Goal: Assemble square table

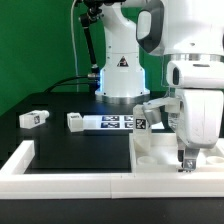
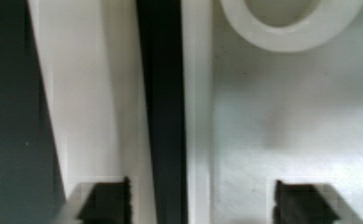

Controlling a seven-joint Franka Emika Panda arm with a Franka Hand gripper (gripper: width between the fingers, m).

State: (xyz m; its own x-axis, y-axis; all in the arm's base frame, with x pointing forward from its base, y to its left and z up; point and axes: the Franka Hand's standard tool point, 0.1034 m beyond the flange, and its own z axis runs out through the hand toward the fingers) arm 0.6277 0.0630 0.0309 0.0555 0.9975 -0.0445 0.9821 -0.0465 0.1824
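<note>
The white square slab (image 1: pixel 160 152) lies flat at the exterior view's right, beside the low front wall. In the wrist view the slab (image 2: pixel 284 120) shows a round recessed pocket (image 2: pixel 299 28) near its edge. My gripper (image 1: pixel 186 167) points straight down over the middle of the slab's front edge. In the wrist view the gripper (image 2: pixel 206 203) is open and holds nothing. One dark fingertip (image 2: pixel 311 203) is over the slab, the other over the white strip beside it. Two leg blocks (image 1: pixel 33 118) (image 1: pixel 76 121) lie on the black table, and a third tagged one (image 1: pixel 150 112) stands on the slab's back left part.
The long low white border wall (image 1: pixel 70 183) runs along the front and up the exterior view's left side. In the wrist view it (image 2: pixel 89 110) is parted from the slab by a narrow dark gap (image 2: pixel 155 100). The marker board (image 1: pixel 115 123) lies before the robot base (image 1: pixel 120 75).
</note>
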